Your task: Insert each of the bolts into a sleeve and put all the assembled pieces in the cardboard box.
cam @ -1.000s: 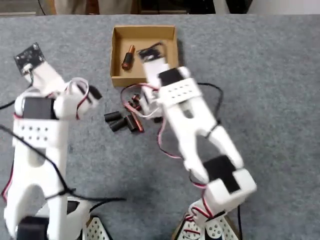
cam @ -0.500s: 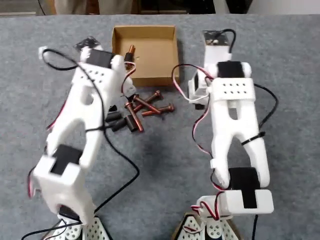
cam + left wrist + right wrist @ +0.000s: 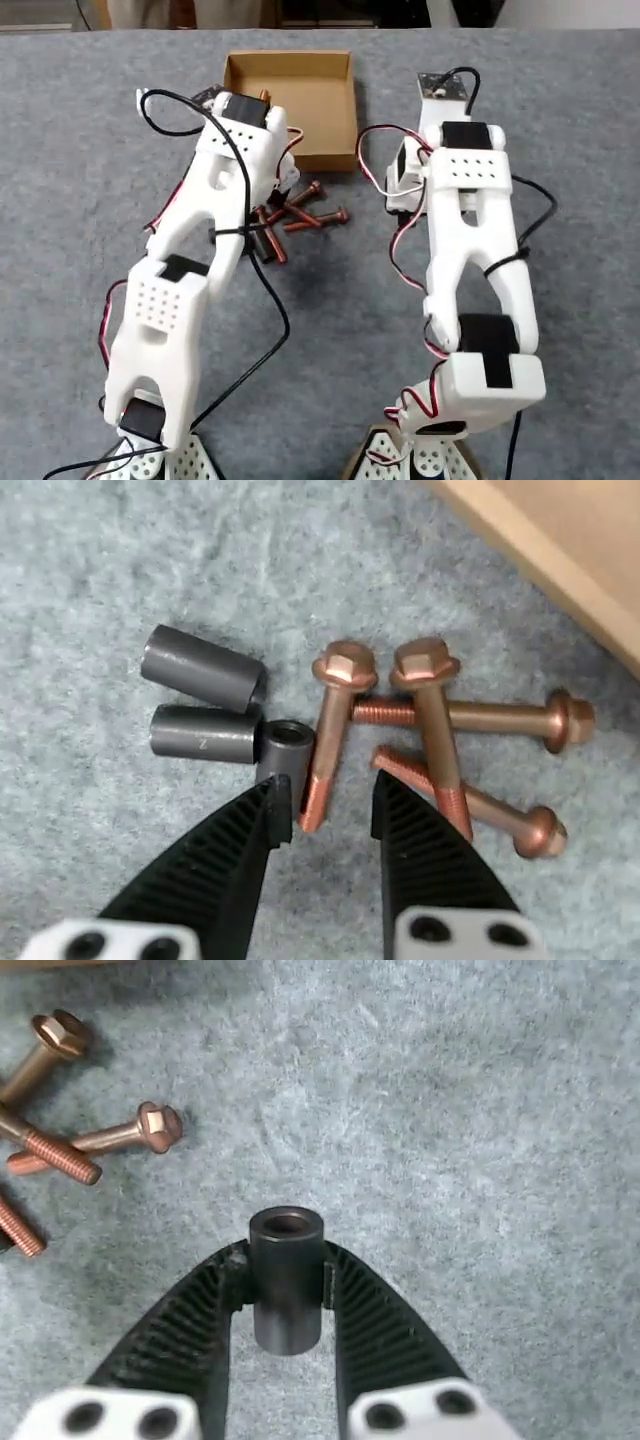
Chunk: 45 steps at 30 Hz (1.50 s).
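Left gripper (image 3: 332, 792) jaws part-open, astride copper bolt (image 3: 328, 735) threaded end; right gripper (image 3: 285, 1265) clamped on upright black sleeve (image 3: 286, 1285).

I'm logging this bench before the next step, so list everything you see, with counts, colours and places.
table: one, grey, under everything.
cardboard box: one, brown, open, at the table's far side.
bolts: four, copper, piled on the table near the cardboard box.
loose sleeves: three, dark grey, beside the bolts.
held sleeve: one, dark grey, in the right gripper.
arms: two, white, left over the pile, right beside it.
left gripper: one, black, open astride one bolt's threaded end.
right gripper: one, black, shut on the held sleeve.
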{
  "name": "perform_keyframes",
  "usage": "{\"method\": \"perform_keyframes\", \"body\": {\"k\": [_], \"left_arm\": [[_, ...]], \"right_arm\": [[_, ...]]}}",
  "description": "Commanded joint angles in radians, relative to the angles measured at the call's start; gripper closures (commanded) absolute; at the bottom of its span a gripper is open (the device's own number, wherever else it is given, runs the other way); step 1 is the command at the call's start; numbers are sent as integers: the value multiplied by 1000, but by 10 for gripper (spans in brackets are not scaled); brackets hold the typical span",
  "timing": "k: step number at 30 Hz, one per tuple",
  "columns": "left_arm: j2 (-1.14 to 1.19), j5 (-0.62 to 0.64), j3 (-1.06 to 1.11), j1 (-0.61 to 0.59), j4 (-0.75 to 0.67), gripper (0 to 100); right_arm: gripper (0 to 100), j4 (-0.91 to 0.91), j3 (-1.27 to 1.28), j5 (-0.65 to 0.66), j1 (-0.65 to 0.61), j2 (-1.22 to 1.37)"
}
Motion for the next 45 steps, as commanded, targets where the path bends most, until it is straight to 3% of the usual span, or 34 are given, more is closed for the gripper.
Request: {"method": "perform_keyframes", "body": {"k": [1, 12, 24, 45], "left_arm": [[33, 12, -69, 3, 15, 860], [108, 2, -71, -25, -21, 861], [111, -201, -60, -23, -100, 861], [111, -203, 91, -95, -98, 864]], "right_arm": [[997, -20, -2, 2, 19, 1], [997, -34, -2, 0, 16, 48], [997, -69, -4, 0, 13, 54], [997, -71, -8, -34, 2, 54]]}}
